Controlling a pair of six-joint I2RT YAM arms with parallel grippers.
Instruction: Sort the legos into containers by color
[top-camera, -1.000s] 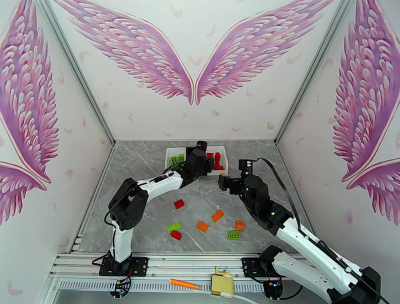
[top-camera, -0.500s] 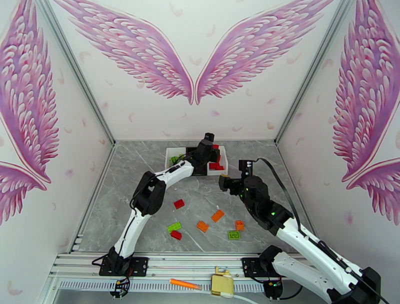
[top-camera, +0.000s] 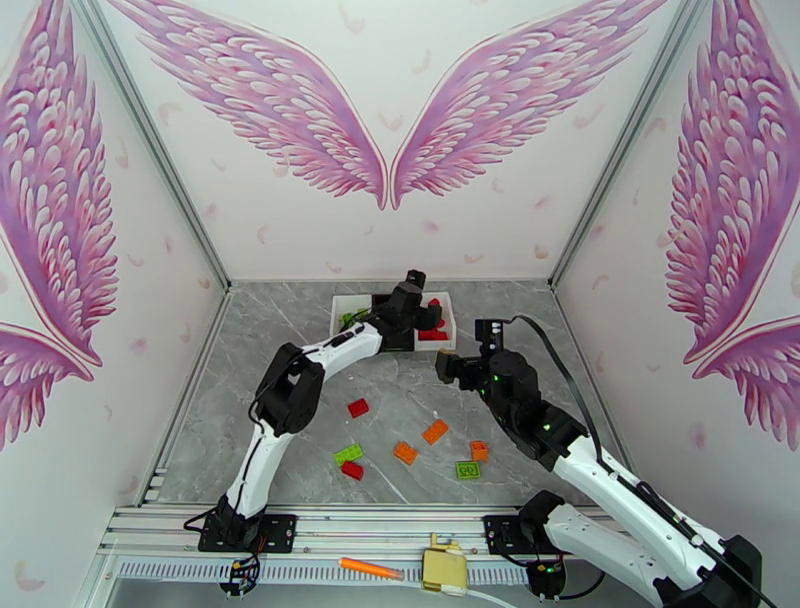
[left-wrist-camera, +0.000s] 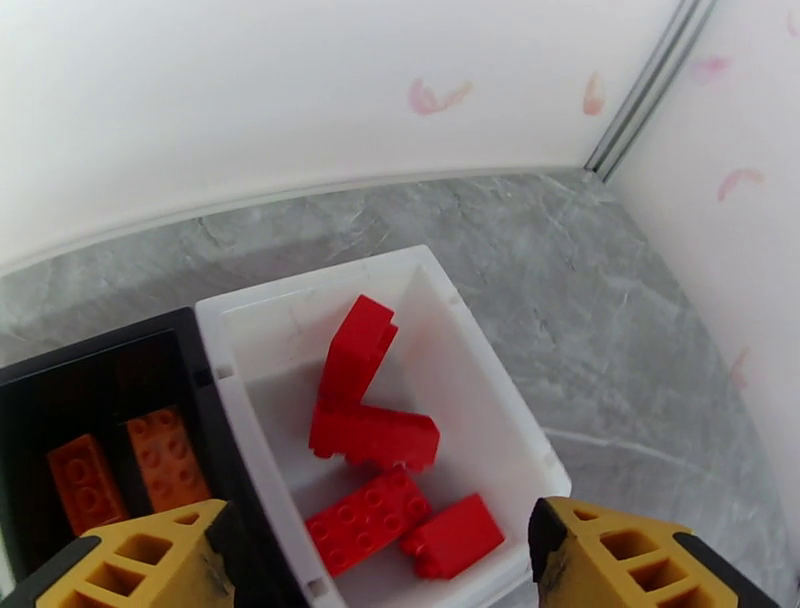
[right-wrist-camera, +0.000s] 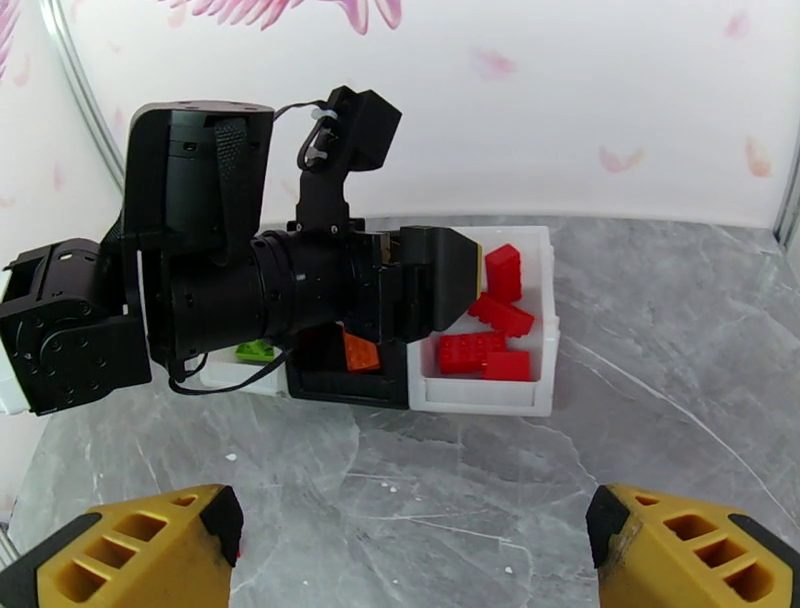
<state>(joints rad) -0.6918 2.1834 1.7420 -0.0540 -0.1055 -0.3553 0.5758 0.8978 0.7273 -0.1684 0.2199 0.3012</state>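
Seven loose legos (top-camera: 405, 452) lie on the worktop (top-camera: 260, 320), all nearer the bases than either pair of fingers. The two red bricks sit on the left arm's side, while one orange brick (top-camera: 435, 431), its long axis seemingly slanting toward the far right, lies just base-ward of the right fingers (right-wrist-camera: 680, 545), which hang spread wide and empty. Farther back, the left fingers (left-wrist-camera: 150, 555) are spread apart with nothing between them above the white bin (left-wrist-camera: 480, 340), where four red bricks (left-wrist-camera: 372, 437) lie, beside the black bin (left-wrist-camera: 100, 345).
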